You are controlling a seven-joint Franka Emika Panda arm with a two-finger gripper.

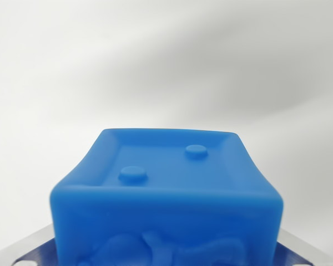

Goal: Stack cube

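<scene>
One glossy blue cube (166,188), two round studs, rimmed face.

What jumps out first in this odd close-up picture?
A big blue cube fills the lower middle of the wrist view, its recessed top face showing two small round studs. Grey metal parts peek out at both bottom corners beside it. Behind is only a blurred pale grey-white background.

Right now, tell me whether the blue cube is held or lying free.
Held, apparently: the blue cube fills the wrist view's lower middle, with metal pincer parts showing at both bottom corners. No surface under it is visible.
</scene>
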